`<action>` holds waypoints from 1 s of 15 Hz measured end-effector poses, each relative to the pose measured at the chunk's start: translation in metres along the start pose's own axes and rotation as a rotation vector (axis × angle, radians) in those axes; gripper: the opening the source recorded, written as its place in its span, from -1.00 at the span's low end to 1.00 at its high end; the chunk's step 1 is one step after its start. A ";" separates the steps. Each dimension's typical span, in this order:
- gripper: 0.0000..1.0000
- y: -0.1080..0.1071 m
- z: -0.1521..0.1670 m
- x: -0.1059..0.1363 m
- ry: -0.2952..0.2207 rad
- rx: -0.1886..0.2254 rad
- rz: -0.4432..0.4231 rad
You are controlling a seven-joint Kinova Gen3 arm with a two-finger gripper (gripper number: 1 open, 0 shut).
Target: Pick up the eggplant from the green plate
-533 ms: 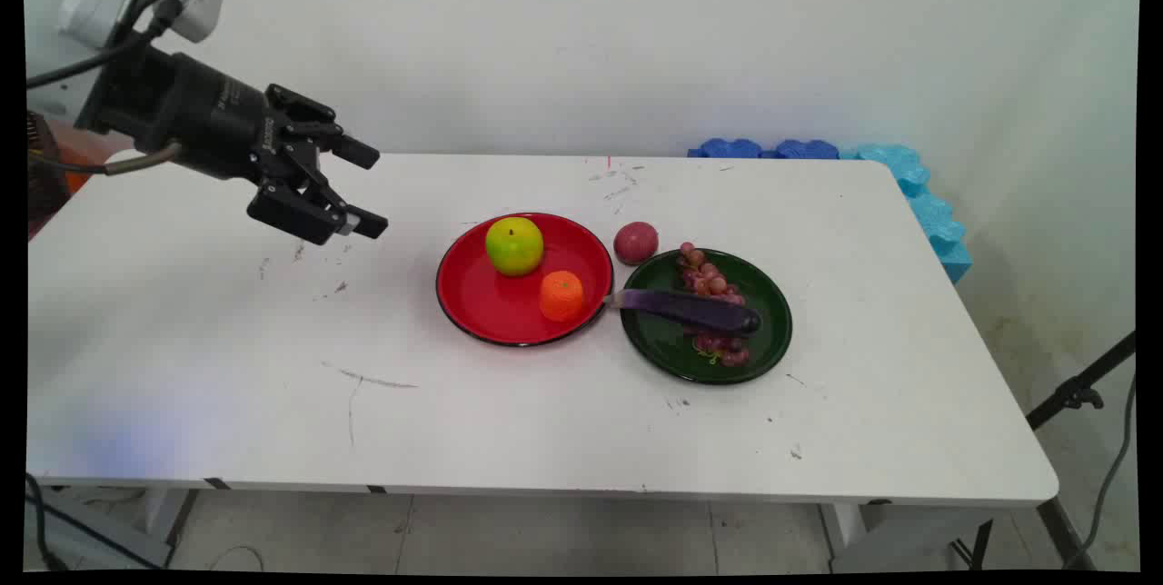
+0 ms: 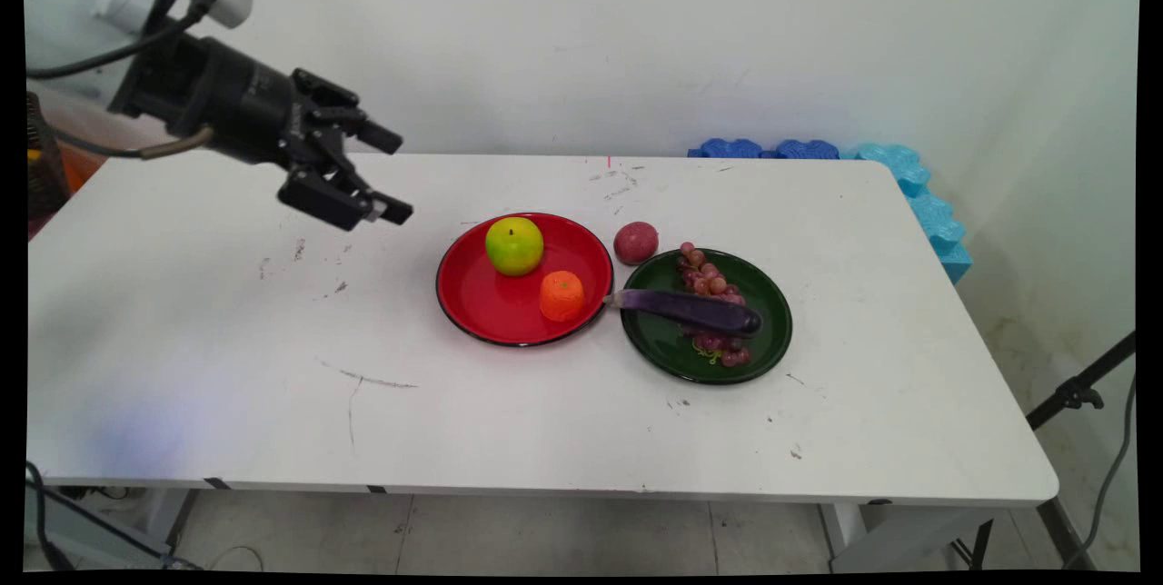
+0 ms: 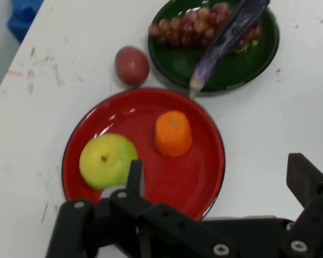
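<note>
Main view: hand hangs open left of the red plate

Main view shows the black gripper [image 2: 389, 174] raised above the far left part of the white bench [image 2: 227, 367], pointing right toward the plates. Its fingers [image 2: 394, 211] are spread wide apart and hold nothing. The nearest thing is the red plate [image 2: 482, 308], which lies a little to the right of the gripper near the middle of the bench.

On the red plate a green apple [image 2: 514, 245] stands at the far side and an orange fruit [image 2: 561, 295] at the near right side; the two are close but apart.

Just right of the red plate lies a dark green plate [image 2: 668, 353]. It carries a bunch of red grapes [image 2: 704, 276], and a purple eggplant [image 2: 695, 310] lies across the grapes, its pale stem end reaching over the rim toward the red plate. A dark red round fruit [image 2: 635, 242] sits on the bench at the far side, between the two plates.

In the hand view the open fingers [image 3: 304, 177] rise from the bottom edge, with the apple [image 3: 107, 160] and orange fruit [image 3: 173, 133] on the red plate [image 3: 204, 177] just ahead.

Blue foam pieces [image 2: 909, 185] lie along the far right edge of the bench.
</note>
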 end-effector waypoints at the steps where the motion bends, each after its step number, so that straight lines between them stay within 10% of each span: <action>1: 1.00 -0.001 0.004 0.009 0.006 -0.011 0.009; 15: 1.00 -0.009 0.154 0.112 -0.014 -0.183 0.182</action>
